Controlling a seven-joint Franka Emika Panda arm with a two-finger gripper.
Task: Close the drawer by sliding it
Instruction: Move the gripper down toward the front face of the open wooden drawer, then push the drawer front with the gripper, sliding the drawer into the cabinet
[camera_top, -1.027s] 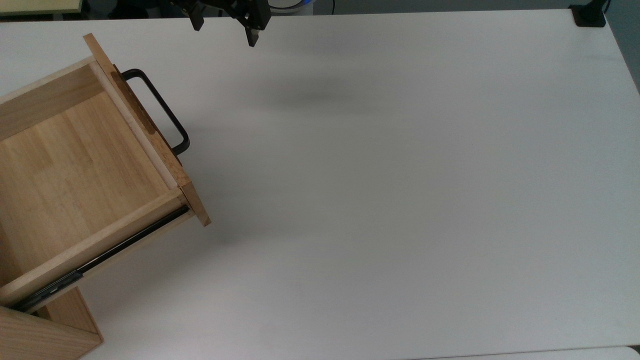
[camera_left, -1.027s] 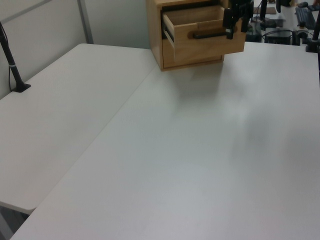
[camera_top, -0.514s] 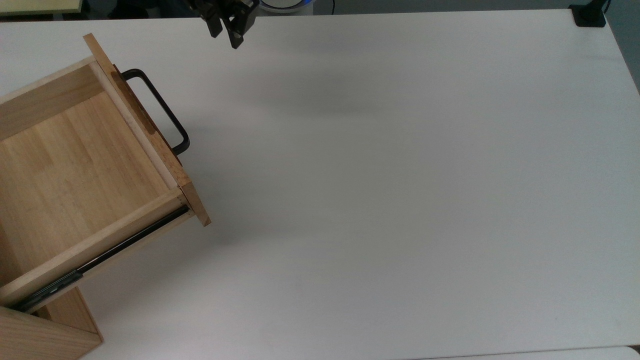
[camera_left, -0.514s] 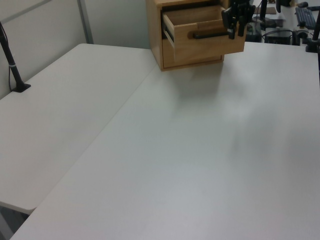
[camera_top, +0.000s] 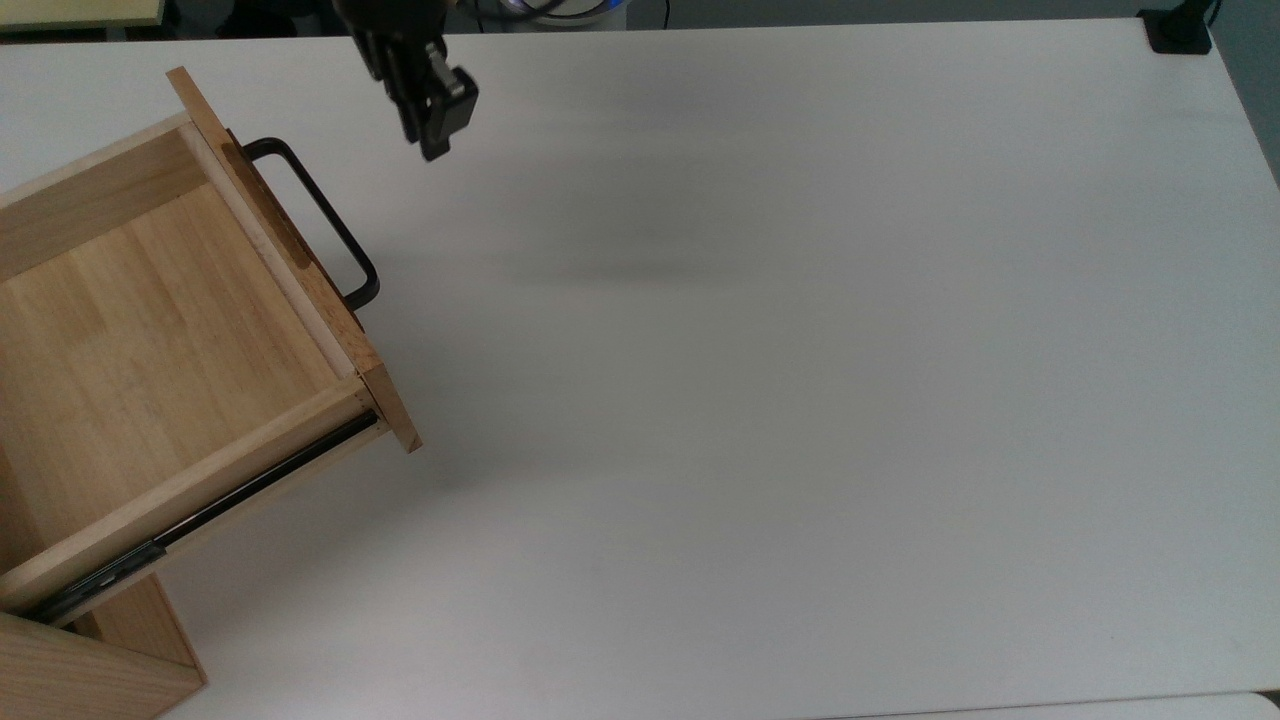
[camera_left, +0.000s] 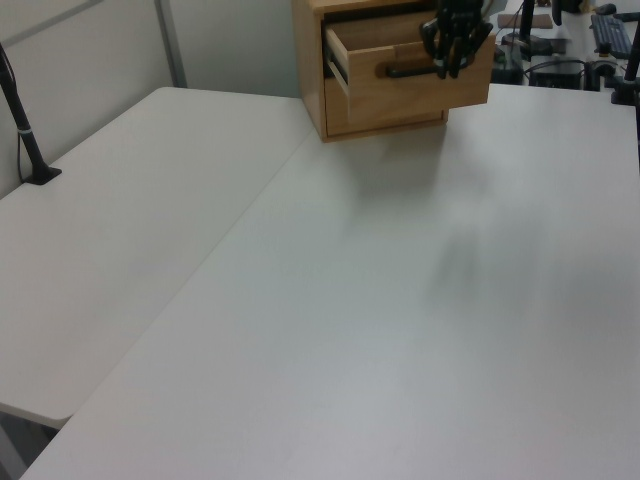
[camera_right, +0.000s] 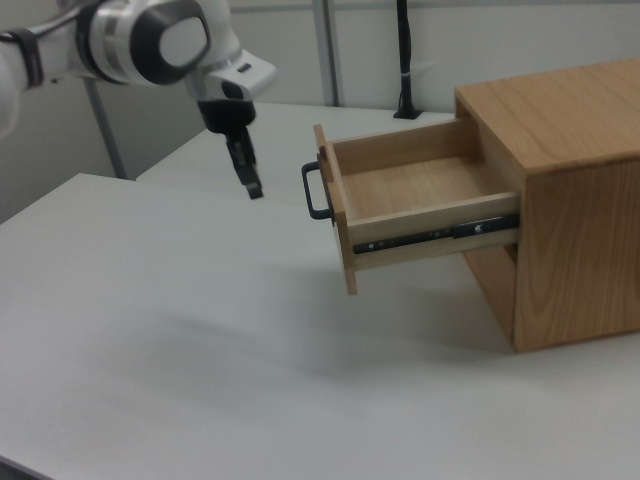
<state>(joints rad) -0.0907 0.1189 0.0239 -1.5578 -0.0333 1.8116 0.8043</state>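
Here the hand (camera_right: 252, 188), fingers together and holding nothing, hangs over the white table (camera_top: 800, 400) near the open drawer (camera_right: 400, 200).

Light matt wood drawer (camera_top: 170, 330) with black metal handle (camera_top: 325, 215) on smooth white table (camera_top: 800, 400).

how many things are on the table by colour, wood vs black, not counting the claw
wood: 2, the drawer and the cabinet it slides out of
black: 3, the handle on the drawer front, the side rail and a pole base at the table corner
total: 5
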